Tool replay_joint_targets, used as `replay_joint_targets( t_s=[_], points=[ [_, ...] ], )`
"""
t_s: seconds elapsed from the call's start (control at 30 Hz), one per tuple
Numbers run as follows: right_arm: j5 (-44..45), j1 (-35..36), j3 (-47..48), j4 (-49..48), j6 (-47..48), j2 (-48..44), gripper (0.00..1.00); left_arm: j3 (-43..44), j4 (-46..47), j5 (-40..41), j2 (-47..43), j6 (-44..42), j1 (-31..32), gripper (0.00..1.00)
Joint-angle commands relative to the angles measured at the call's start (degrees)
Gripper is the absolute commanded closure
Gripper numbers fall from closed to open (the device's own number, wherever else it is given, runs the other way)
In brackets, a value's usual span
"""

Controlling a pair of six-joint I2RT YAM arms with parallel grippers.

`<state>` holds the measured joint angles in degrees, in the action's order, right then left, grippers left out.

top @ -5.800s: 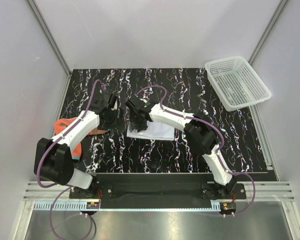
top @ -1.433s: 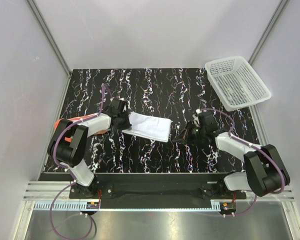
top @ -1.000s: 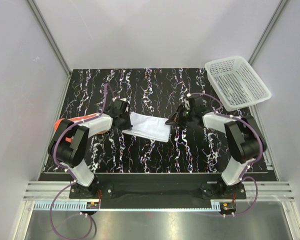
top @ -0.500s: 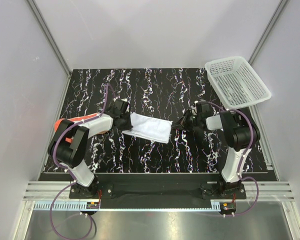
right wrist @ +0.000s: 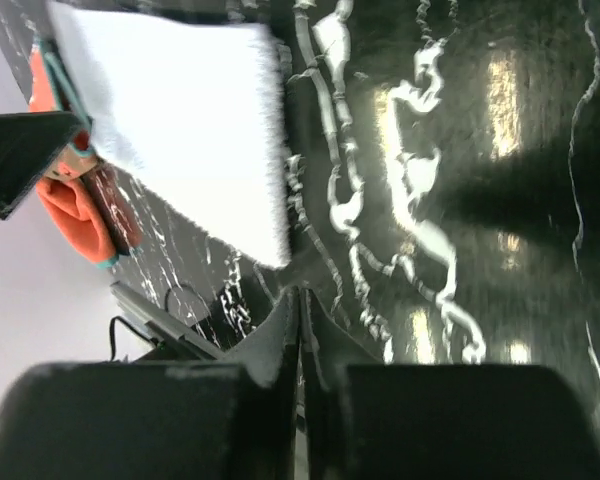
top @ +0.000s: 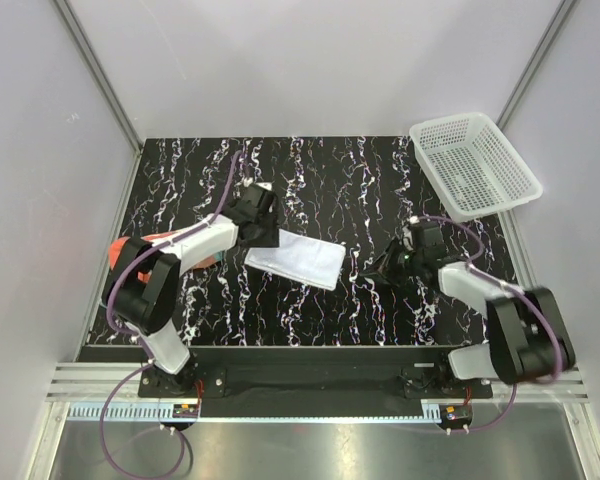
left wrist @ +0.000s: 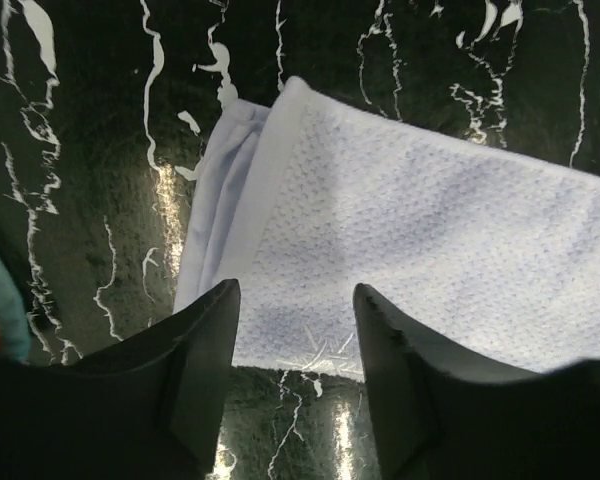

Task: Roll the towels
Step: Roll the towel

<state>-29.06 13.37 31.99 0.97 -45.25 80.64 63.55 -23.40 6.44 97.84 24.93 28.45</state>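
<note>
White towel: plain white waffle-textured cloth (top: pixel 295 260), flat on the black marbled table (top: pixel 330 180) as a folded strip between the two arms, loose layers showing at its left end, no roll started
Left hand (left wrist: pixel 297 295): fingers apart and holding nothing, poised over the strip's left end; pinched on that end a moment ago, now let go and drawn a little toward the far side
Right hand (top: pixel 380 270): fingers pressed together on nothing, low over bare table near the strip's right end; pulled back from that end within the last second
Orange towel: orange-red cloth with teal edging (top: pixel 117 252), bunched at the table's left edge beneath the left arm, not rolled
Basket: white plastic mesh basket (top: pixel 475 165), at the far right corner, well apart from both cloths
Meaning: laying-out of the white strip probably finished with this release; rolling from one end the likely next step, both towels yet to be rolled
</note>
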Motion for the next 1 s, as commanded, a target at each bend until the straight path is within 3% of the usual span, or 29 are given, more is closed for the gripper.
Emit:
replay_joint_targets(
  t_s=[0.0, 0.03, 0.07, 0.1, 0.13, 0.2, 0.3, 0.5, 0.7, 0.97],
  points=[
    [6.9, 0.52, 2.46, 13.25, 4.21, -10.92, 0.91, 3.33, -4.81, 10.42, -5.71, -2.43, 3.45, 0.31],
    [7.78, 0.43, 2.81, 16.83, 4.99, -12.68, 0.84, 3.25, -4.9, 12.87, -6.86, -2.6, 5.72, 0.25],
    [9.36, 0.43, 3.69, 18.44, 5.44, -15.66, 0.64, 2.99, -4.73, 14.2, -9.05, -3.56, 7.31, 0.2],
    [10.15, 0.43, 4.13, 21.32, 5.96, -16.99, 0.55, 2.72, -4.55, 15.61, -10.03, -4.09, 10.89, 0.14],
    [11.73, 0.43, 4.92, 22.66, 6.05, -18.05, 0.49, 2.55, -4.38, 18.15, -10.74, -4.71, 13.1, 0.08],
    [13.32, 0.43, 5.54, 26.08, 6.41, -20.25, 0.44, 2.63, -3.94, 21.14, -11.62, -6.47, 20.37, 0.07],
    [16.75, 0.43, 6.16, 29.95, 5.8, -22.54, 0.44, 3.6, -2.8, 25.02, -10.05, -7.44, 28.99, 0.15],
    [22.29, 0.43, 6.77, 35.67, 3.25, -29.57, 0.44, 7.19, -1.3, 24.33, -2.41, -5.68, 36.23, 0.24],
    [22.12, 0.43, 7.83, 38.92, 3.68, -32.04, 0.43, 11.5, 1.16, 23.27, 5.68, -7.96, 39.05, 0.25],
    [22.38, 0.43, 7.92, 40.86, 4.21, -34.06, 0.43, 18.19, -2.53, 26.08, 15.44, -7.53, 39.05, 0.27]
  ],
)
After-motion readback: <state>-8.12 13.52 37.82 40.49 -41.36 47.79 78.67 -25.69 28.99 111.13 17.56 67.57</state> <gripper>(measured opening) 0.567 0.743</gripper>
